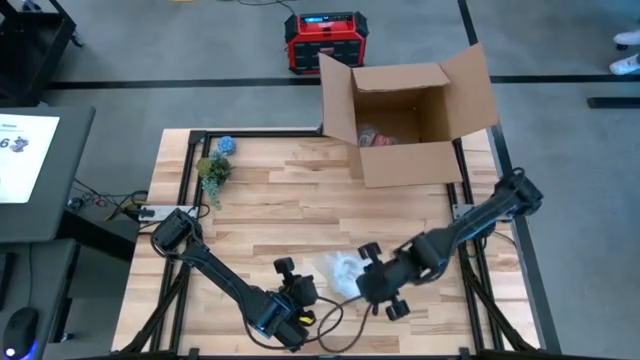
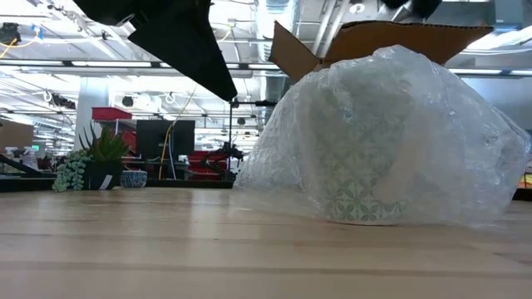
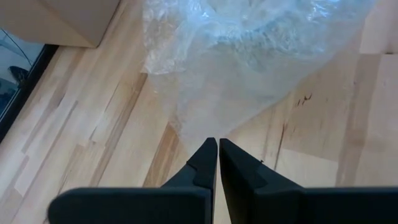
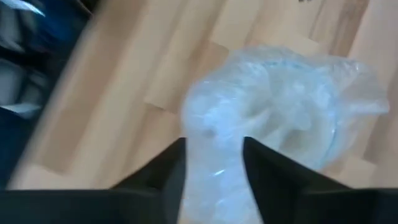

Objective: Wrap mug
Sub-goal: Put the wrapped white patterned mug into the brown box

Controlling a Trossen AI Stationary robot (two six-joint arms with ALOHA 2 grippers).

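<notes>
A white mug with a green pattern (image 2: pixel 357 178) stands on the table under a sheet of clear bubble wrap (image 2: pixel 391 133), near the table's front edge (image 1: pixel 340 268). My left gripper (image 1: pixel 300 295) is at the wrap's near left side, shut on nothing, above it (image 3: pixel 217 144). From the right, my right gripper (image 1: pixel 368 272) is open above the wrap (image 4: pixel 214 168), with nothing between its fingers. The wrap hides most of the mug. My left gripper is shut and empty above the pointed corner of the bubble wrap (image 3: pixel 205 132), which lies on the table. That corner runs flat toward the mug. My right gripper has nothing between its two open fingers (image 4: pixel 176 158), coming from the table's right side. The wrap shows beyond the gap between them.
An open cardboard box (image 1: pixel 410 120) stands at the far right with something inside. A small potted plant (image 1: pixel 213 172) and a blue object (image 1: pixel 226 145) sit at the far left corner. Bare wood lies between them and the mug.
</notes>
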